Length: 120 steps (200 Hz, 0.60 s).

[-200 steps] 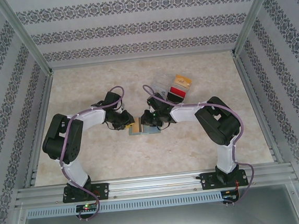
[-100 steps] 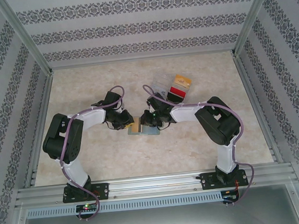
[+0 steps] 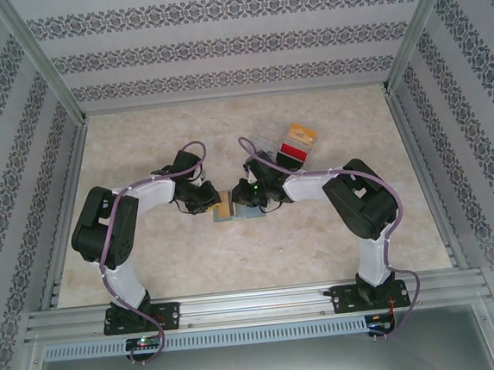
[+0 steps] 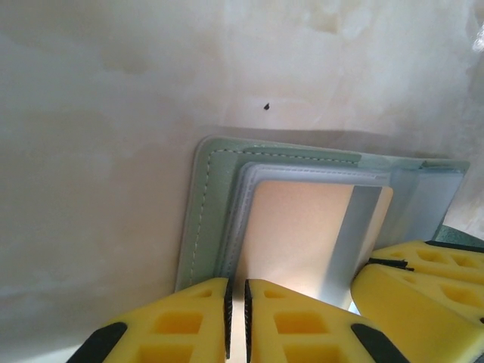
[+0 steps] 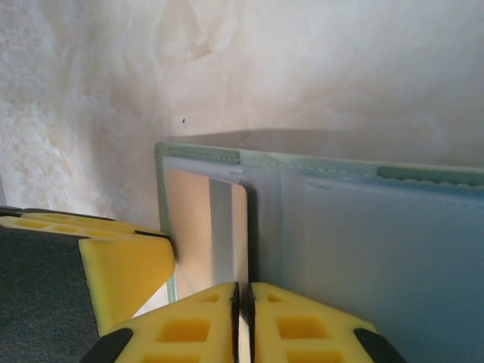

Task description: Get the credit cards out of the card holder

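The grey-green card holder [image 3: 243, 215] lies open mid-table between both arms. On its left half lies a tan credit card [image 4: 302, 234] with a grey stripe. My left gripper [image 4: 236, 302] is closed to a thin slit where the card holder's [image 4: 212, 204] stacked pocket edges run in beside the card. My right gripper [image 5: 243, 302] is shut on the tan card's [image 5: 197, 219] edge nearest the fold, next to the bluish right half [image 5: 363, 242]. From above, the left gripper [image 3: 212, 204] and right gripper [image 3: 245, 201] nearly touch. A red card [image 3: 292, 153] and a yellow-orange card [image 3: 301, 133] lie at the tray.
A clear plastic tray [image 3: 265, 145] sits behind the right gripper. Metal rails and patterned walls close in the marble table [image 3: 164, 132] on three sides. The right gripper's yellow fingers [image 4: 416, 280] crowd the left wrist view, and a left finger [image 5: 121, 261] sits beside the card.
The left jaws have narrowed slightly. Both arms and the card holder have barely shifted.
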Available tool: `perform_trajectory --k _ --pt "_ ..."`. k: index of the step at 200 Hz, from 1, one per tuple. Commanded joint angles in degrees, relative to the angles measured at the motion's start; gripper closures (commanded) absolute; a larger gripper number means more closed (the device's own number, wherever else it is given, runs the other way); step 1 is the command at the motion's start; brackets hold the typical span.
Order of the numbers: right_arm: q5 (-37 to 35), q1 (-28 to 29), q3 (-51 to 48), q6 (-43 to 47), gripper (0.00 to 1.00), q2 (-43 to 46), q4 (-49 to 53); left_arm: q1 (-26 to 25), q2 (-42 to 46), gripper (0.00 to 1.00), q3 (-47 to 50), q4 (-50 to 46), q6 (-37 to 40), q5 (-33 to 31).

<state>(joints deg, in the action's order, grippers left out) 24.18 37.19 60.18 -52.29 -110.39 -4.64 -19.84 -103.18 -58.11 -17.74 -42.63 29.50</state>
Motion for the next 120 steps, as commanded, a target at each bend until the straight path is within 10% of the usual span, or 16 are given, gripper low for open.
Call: perform_trajectory --k 1,120 --pt "2.18 -0.19 -0.51 -0.79 0.87 0.27 -3.07 -0.64 -0.94 0.85 -1.57 -1.34 1.26 0.14" --pt "-2.62 -1.79 -3.68 1.56 0.99 3.42 -1.1 -0.64 -1.14 0.83 -1.67 -2.04 2.03 -0.78"
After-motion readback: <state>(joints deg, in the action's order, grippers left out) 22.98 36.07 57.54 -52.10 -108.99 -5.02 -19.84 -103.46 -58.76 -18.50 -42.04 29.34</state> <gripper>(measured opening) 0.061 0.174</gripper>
